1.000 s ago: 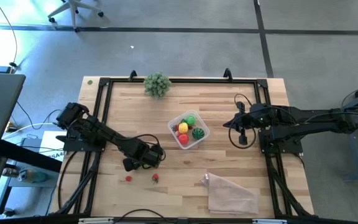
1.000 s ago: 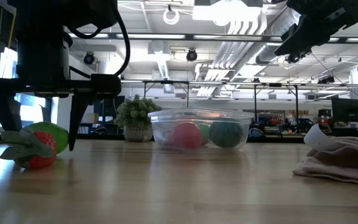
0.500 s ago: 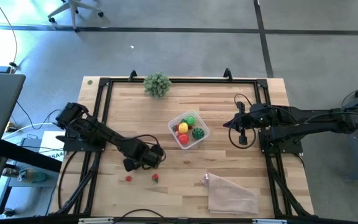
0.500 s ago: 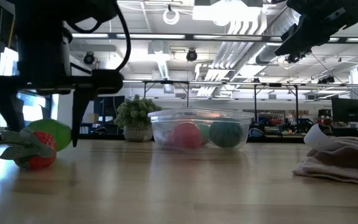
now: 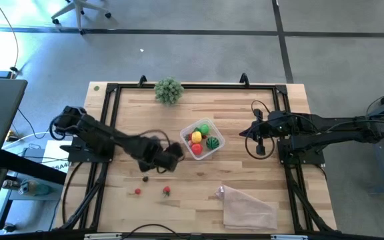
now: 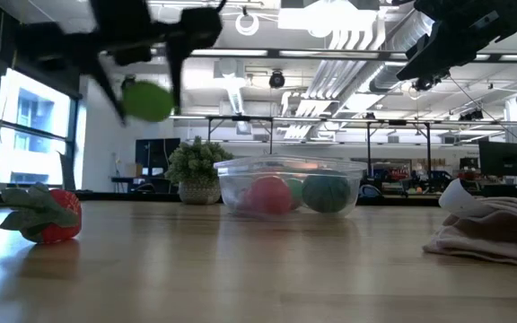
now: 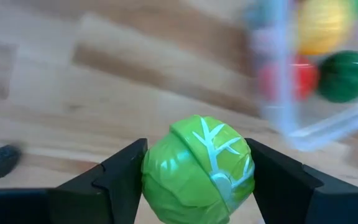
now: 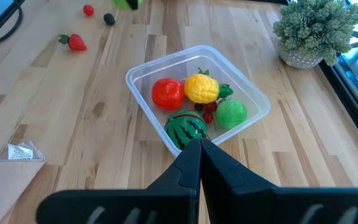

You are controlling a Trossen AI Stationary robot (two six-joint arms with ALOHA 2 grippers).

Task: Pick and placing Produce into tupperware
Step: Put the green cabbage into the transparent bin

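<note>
My left gripper (image 7: 197, 171) is pinching a glossy green plastic cabbage (image 7: 197, 169), its smooth skin catching the light, between matt black fingers (image 7: 114, 180). The table (image 8: 92, 124) is showing pale wood planks with a smooth satin finish. The tupperware (image 8: 143, 74) is looking like thin, clear, shiny plastic, holding glossy plastic produce (image 8: 185, 102). A crinkled clear plastic bag (image 5: 249, 207) is lying on the wood. My right gripper (image 8: 199, 155) is showing matt black fingers.

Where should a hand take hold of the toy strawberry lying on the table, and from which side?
Grip the strawberry across its red body, coming straight down from above. In the low view it lies on its side with the leafy green cap pointing sideways, so the cap gives no firm hold. Nothing stands close beside it in the high view.
</note>
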